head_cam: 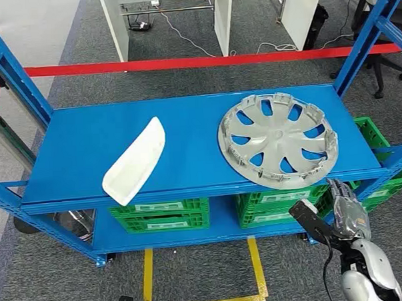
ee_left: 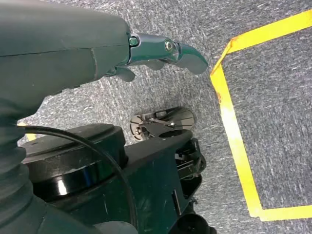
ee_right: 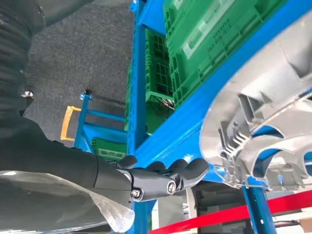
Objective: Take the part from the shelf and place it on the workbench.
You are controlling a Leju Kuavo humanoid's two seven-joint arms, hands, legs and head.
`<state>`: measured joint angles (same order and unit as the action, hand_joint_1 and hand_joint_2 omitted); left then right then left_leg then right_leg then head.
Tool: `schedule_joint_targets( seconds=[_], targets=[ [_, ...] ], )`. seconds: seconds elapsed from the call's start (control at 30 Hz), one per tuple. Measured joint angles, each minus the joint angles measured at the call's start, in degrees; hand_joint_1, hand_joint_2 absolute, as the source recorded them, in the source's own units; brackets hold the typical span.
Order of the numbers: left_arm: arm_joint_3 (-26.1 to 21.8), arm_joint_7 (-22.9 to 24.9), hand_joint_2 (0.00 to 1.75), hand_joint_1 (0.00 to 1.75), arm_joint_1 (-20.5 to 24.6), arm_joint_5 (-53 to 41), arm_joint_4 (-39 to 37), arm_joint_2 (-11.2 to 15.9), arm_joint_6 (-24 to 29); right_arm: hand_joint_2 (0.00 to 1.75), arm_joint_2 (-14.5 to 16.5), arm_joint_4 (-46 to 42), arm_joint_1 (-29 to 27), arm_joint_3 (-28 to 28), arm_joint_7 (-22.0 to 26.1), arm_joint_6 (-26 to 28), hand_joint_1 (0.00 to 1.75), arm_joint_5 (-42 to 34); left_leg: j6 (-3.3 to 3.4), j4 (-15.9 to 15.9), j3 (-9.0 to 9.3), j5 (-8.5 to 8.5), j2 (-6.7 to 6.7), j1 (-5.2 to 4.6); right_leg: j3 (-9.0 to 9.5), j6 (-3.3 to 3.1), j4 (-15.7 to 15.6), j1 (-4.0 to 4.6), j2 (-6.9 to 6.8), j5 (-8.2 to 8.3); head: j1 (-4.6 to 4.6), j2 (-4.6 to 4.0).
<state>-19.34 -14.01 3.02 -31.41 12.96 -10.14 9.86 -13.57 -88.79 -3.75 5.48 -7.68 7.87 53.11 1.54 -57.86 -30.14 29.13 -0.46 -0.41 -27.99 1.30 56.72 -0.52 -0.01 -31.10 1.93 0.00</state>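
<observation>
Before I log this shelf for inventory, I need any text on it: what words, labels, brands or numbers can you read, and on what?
None can be read.
White label strips on the green plastic crates under the blue metal shelf: too small and blurred.
Raised lettering on a green crate's wall in the right wrist view: too blurred.
Silver plastic wheel cover: no visible marking.
White curved plastic panel: no visible marking.

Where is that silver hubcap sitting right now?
In the head view the hubcap lies flat on the right side of the blue shelf, its edge overhanging the front, right of the white part and just above the right hand.
</observation>
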Motion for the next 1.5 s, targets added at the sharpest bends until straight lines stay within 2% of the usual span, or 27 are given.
schedule_joint_targets(
  seconds=[0.37, 0.77, 1.03, 1.5],
  targets=[
    [-0.02, 0.18, 1.75, 0.0, 0.04, -0.46, 0.0, 0.0, -0.21, 1.75, 0.02, 4.31, 5.57, 5.48, -0.19, 0.07, 0.0, 5.98, 0.0, 0.0, -0.02, 0.0, -0.01, 0.0, 0.0, 0.0, 0.0, 0.0, -0.03, 0.0, 0.0, 0.0],
    [-0.04, 0.42, 1.75, 0.0, 0.04, -0.58, 0.0, 0.13, -0.2, 1.75, 0.02, 4.46, 6.28, 11.06, -1.03, -0.43, 0.0, 9.01, 0.0, 0.0, -0.02, 0.0, -0.01, 0.0, 0.0, 0.01, 0.01, 0.0, -0.03, -0.01, 0.0, 0.0],
    [-0.09, 0.45, 1.75, 0.0, 0.04, -1.21, 0.0, 0.15, -0.28, 1.75, 0.02, 5.46, 7.25, 11.43, -1.95, -2.33, 0.0, 5.53, 0.0, 0.0, -0.02, 0.0, -0.01, 0.0, -0.01, 0.01, 0.01, 0.0, -0.02, -0.01, 0.0, 0.0],
    [-0.2, 0.55, 1.75, 0.0, 0.04, -1.33, 0.0, 0.15, -0.28, 1.75, 0.02, 8.05, 8.93, 11.12, -2.02, -2.47, 0.0, 5.32, 0.0, 0.0, -0.02, 0.0, -0.01, 0.0, 0.0, 0.01, 0.01, 0.0, -0.03, -0.01, 0.0, 0.0]
  ],
)
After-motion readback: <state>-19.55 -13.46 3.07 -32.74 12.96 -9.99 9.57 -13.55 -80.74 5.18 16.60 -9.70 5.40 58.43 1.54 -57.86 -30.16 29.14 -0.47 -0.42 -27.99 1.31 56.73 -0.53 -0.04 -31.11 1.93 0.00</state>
